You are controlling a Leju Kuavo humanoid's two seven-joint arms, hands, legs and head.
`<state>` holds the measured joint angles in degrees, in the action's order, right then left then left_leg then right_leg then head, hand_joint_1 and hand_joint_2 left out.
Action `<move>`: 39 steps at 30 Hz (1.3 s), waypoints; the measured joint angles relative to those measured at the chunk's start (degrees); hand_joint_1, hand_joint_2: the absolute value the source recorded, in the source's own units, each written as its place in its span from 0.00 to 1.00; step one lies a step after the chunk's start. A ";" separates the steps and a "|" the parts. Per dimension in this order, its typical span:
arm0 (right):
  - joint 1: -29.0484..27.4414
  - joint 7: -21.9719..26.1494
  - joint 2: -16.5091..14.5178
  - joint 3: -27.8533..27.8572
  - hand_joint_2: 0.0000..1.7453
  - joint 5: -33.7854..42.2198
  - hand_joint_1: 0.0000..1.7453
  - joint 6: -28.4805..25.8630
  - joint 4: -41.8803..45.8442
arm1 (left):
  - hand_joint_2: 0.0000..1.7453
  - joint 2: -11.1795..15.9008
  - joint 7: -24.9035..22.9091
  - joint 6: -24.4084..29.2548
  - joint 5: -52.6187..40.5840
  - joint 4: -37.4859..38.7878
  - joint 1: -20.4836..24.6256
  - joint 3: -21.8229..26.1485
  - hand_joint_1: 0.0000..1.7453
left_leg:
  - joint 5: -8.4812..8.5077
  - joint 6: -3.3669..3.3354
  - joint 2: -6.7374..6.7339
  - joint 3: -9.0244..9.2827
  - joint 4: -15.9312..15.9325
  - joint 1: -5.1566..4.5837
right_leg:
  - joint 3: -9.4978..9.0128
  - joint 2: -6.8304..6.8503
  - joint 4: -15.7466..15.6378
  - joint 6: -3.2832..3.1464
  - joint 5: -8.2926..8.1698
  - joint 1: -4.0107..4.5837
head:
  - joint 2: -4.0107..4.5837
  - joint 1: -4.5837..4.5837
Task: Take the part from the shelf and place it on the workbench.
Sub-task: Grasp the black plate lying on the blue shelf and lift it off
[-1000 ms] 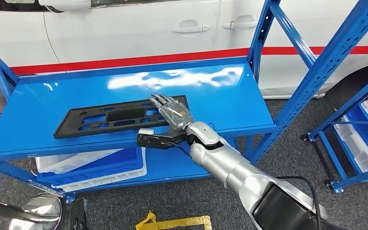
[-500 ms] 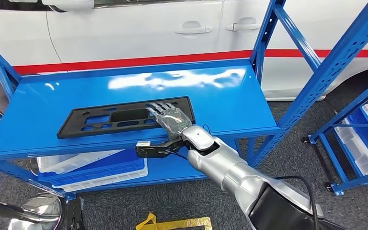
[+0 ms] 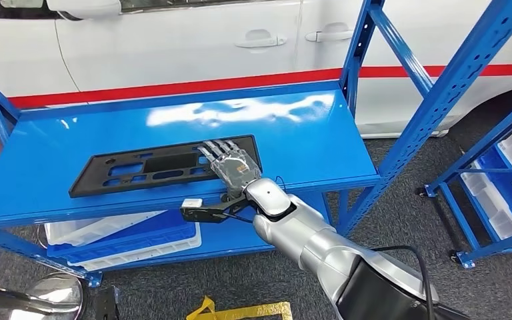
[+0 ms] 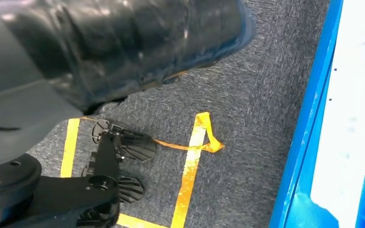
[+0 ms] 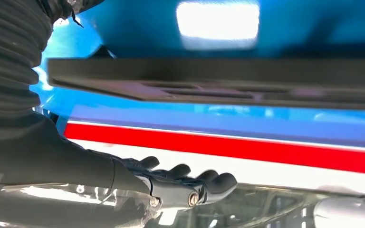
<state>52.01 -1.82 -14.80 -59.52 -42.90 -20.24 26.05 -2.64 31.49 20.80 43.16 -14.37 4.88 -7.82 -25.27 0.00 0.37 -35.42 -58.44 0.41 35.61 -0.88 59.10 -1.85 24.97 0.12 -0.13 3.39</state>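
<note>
Head view, first pass: we counted one black part [image 3: 163,165], a long flat panel with several cut-outs, lying flat on the upper shelf [image 3: 73,143] of the blue rack [image 3: 440,87]. One right hand [image 3: 230,162] was over the panel's right end, fingers stretched straight and held in the air above its surface, nothing clamped in them. We could not tell whether the thumb reached under the panel's edge. The silver right arm [image 3: 307,240] came in from below, crossing the shelf's front lip, with a small black bracket [image 3: 203,212] jutting from the wrist toward the left.

Right wrist view gave us the same panel [image 5: 209,85] edge-on against the blue shelf, and the dark fingers [image 5: 190,183] extended together.

Behind the rack we noted one white car [image 3: 173,40] with a red stripe and two door handles. On the lower shelf sat two stacked trays [image 3: 127,237], blue over white; their contents were hidden from us. A second blue rack [image 3: 500,180] at the right carried more white and blue bins, contents too small to read.

Left wrist view looked down at grey carpet [image 4: 247,95] with yellow tape lines [image 4: 190,161]. We could not judge the left hand's fingers.
</note>
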 joint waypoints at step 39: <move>0.30 -14.77 3.89 2.81 1.00 -10.02 0.00 -9.76 -4.85 | 0.00 0.20 -3.71 3.17 0.25 0.32 -0.49 0.04 0.00 | 0.18 -2.16 -0.28 1.24 1.29 0.17 | 6.78 0.27 14.38 1.98 6.88 -0.39 | 0.00 -0.29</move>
<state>52.31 -16.59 -10.91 -56.70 -52.92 -30.00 21.20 -2.44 27.78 23.97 43.41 -14.05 4.39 -7.78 -25.09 -2.17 0.09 -34.18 -57.15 0.58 42.39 -0.61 73.48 0.13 31.85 -0.27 -0.13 3.10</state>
